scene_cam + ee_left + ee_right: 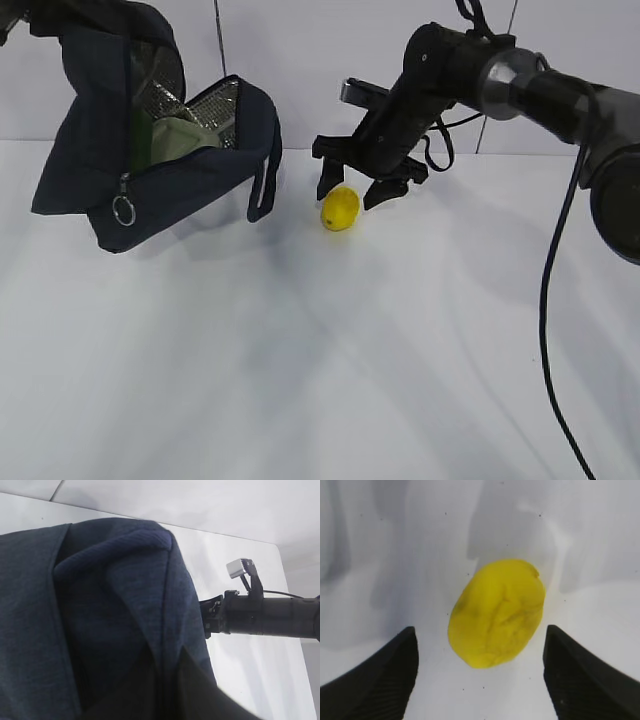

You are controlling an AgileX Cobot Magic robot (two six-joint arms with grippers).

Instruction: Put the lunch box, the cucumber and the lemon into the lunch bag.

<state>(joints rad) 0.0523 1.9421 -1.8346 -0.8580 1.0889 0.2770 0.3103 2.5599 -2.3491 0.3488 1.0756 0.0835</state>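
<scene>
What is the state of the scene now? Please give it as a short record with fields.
lemon: on the white table, lying free between the fingers
right gripper: open, low over the lemon, not touching
lunch bag: lifted and tilted, mouth open toward the lemon
left gripper: hidden behind bag fabric, shut
inside bag: a sage-green lid and something dark green show
left to pack: lemon

A small bright yellow oval lemon with a dimpled, creased skin lay on the plain white table surface. The right gripper stood spread wide, its two black ribbed fingertips flanking the lemon, neither touching it. Soft grey shadows crossed the surface beyond.
</scene>
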